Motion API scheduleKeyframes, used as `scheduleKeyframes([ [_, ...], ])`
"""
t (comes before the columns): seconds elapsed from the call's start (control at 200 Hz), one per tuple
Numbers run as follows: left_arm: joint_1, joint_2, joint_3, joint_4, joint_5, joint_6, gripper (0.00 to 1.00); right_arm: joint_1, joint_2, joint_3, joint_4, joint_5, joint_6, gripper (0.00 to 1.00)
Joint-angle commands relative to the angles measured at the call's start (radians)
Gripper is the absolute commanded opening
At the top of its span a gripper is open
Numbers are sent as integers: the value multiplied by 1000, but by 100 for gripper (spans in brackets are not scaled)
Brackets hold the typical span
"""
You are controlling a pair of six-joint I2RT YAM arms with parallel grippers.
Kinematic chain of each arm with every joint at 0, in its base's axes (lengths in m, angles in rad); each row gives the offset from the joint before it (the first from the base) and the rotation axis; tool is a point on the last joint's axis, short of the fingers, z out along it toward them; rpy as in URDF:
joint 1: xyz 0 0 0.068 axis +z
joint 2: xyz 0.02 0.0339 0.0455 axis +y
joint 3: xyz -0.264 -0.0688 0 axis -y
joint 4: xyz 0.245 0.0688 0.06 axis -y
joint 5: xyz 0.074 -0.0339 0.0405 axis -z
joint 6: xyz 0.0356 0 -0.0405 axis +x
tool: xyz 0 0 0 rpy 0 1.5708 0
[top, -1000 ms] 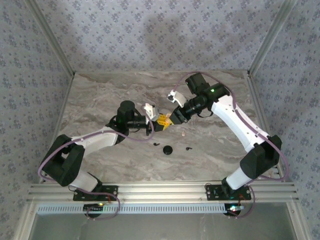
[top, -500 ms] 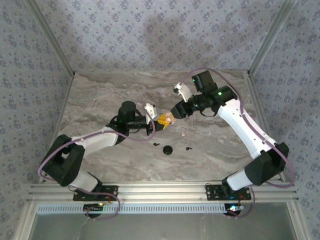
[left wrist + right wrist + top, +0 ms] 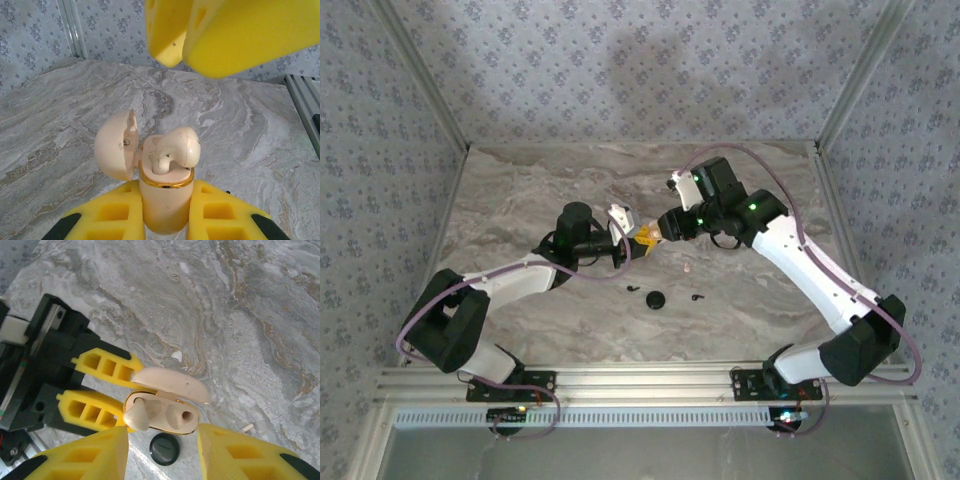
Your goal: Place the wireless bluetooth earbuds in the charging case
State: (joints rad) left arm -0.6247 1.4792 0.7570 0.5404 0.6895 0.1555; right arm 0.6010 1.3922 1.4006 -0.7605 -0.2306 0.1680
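**A:** Top view?
**B:** Both arms bend inward. The left gripper and right gripper are almost tip to tip, with a few small things on the table near them.

**A:** Left wrist?
**B:** Its fingers clamp the charging case upright, with the lid open and a cream earbud seated in it.

**A:** Right wrist?
**B:** Its fingers are spread and empty, just above the case. One socket is vacant, and a black puck lies below.

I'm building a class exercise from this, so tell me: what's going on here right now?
The left claw grips a cream charging case, its lid swung open. One cream earbud sticks out of one socket; the other socket is empty. The right claw faces the case's open mouth, open and holding nothing. A round black puck lies on the marble table.
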Motion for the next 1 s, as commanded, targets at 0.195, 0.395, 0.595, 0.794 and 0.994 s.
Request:
scheduleKeyframes([
  [0.195,-8,9,39,8,3,-5,11,21,28,-26,41,-21,43,43],
  [0.395,-8,16,47,9,5,-6,11,29,57,-31,25,-37,31,42],
  [0.595,-8,12,39,27,7,-11,11,26,56,-47,3,-16,25,33],
  [0.794,-7,4,31,42,11,-13,11,7,47,-67,3,-17,21,29],
  [0.994,-5,-2,25,60,26,-19,11,-14,40,-83,-3,-20,4,27],
])
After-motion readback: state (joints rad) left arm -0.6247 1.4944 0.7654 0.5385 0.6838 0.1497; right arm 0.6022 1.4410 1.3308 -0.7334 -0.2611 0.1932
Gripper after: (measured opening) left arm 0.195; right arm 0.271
